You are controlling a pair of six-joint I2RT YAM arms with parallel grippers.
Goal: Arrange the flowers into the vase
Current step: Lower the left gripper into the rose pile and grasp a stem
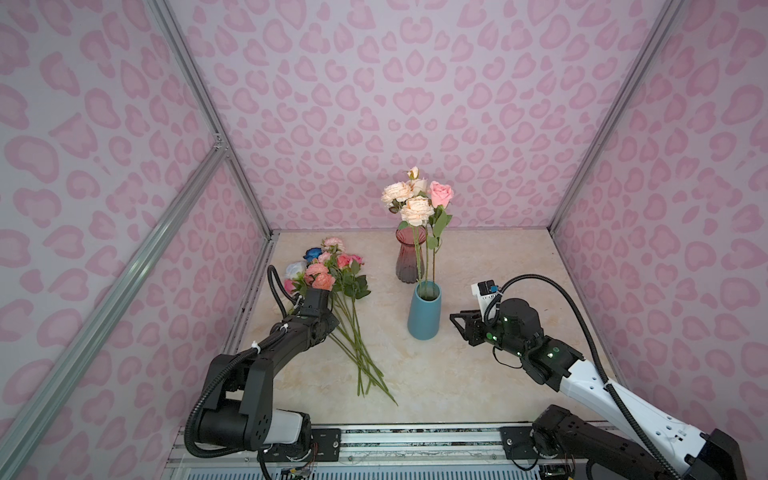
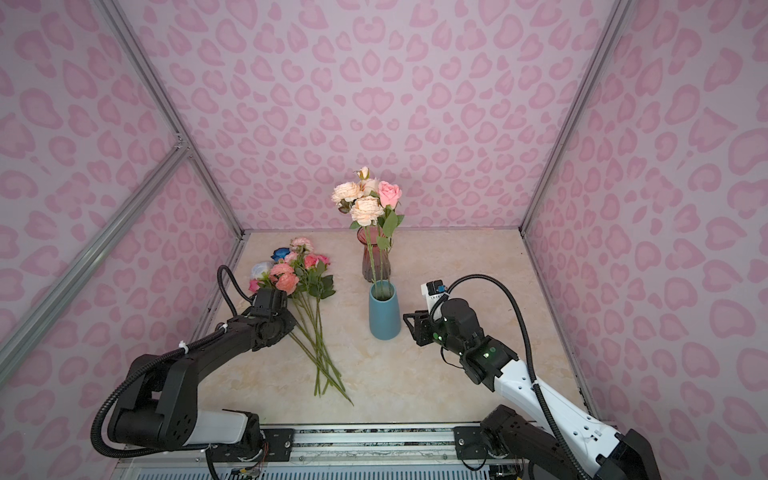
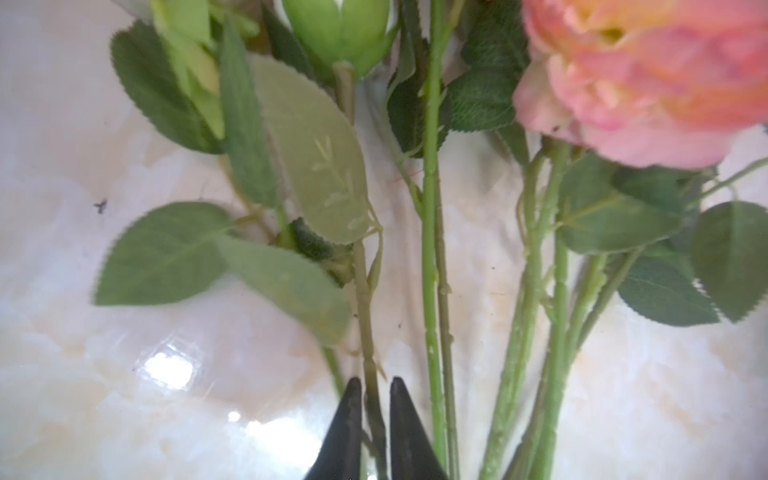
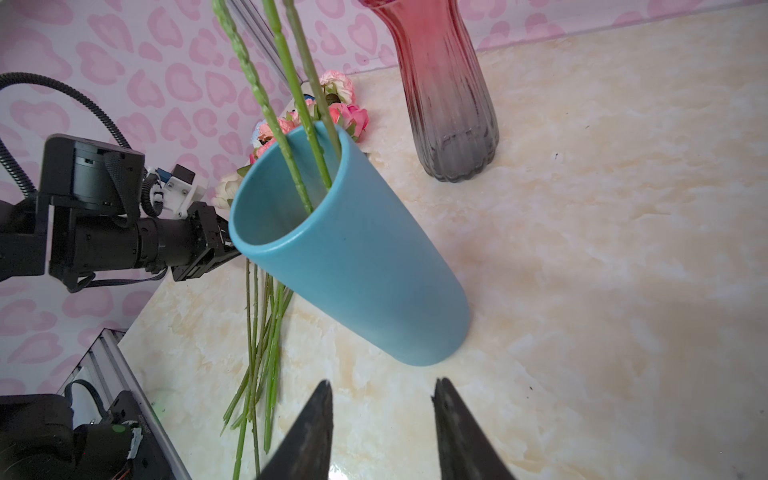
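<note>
Our left jaws are pinched nearly together on a single green stem (image 3: 367,316), one tip on each side of it, low on the stalk and below its leaves. We read that as a grip on this stem alone. The neighbouring stems (image 3: 430,249) lie just beside it, outside the jaws.

To do this lift well, we judge we should rise slowly and straight. That lets the leaves slip free of the pile, so the coral bloom (image 3: 644,83) and its neighbours do not drag along. Then we should tip the stalk upright before carrying it across.

Our right jaws stand partly open and hold nothing, hovering near the blue vase (image 1: 424,313) without touching it. They could steady it if the stem knocks the rim.

The loose flowers (image 1: 332,274) lie on the counter (image 1: 498,374) at the left, heads toward the back wall. Stems bearing peach blooms (image 1: 415,210) and a pink rose (image 1: 440,193) already stand in the blue vase. The red glass vase (image 1: 409,259) behind it appears empty.
</note>
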